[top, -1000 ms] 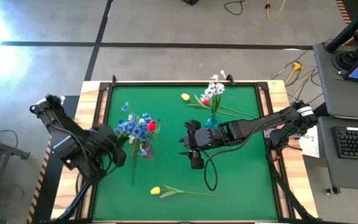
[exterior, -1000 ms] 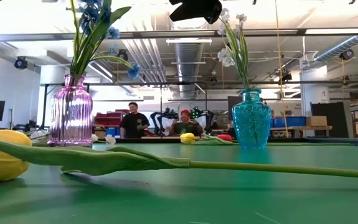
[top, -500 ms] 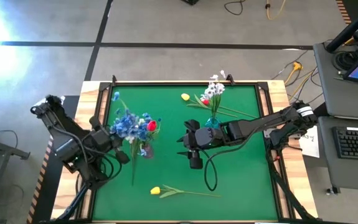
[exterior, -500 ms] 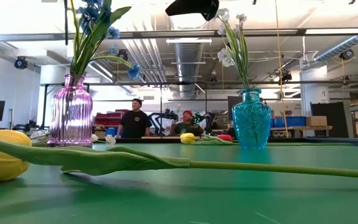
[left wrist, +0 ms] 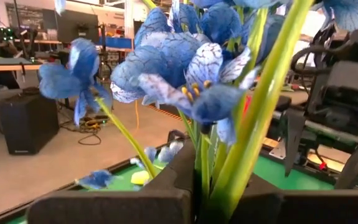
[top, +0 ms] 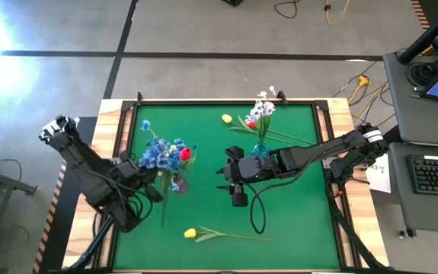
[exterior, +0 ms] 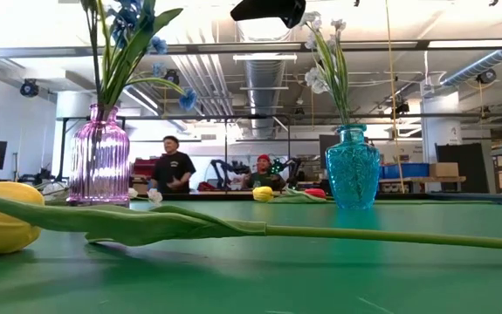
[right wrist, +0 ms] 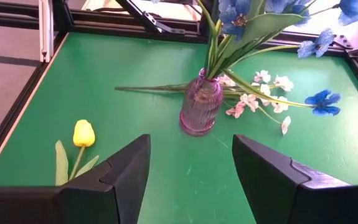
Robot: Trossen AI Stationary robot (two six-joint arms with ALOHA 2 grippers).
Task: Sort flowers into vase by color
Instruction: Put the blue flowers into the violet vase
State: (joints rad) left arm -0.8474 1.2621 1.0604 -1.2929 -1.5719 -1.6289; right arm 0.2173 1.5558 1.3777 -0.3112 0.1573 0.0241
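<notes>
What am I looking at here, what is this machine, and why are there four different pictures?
It is a robot with two dark arms at a green table. One picture looks down from above, one looks level across the table, and one comes from a camera on each arm's wrist. The left gripper is shut on blue flowers above the pink vase. The right gripper is open and holds nothing. A blue vase holds white flowers. One yellow tulip lies near the front edge, and another yellow bud lies at the back.
</notes>
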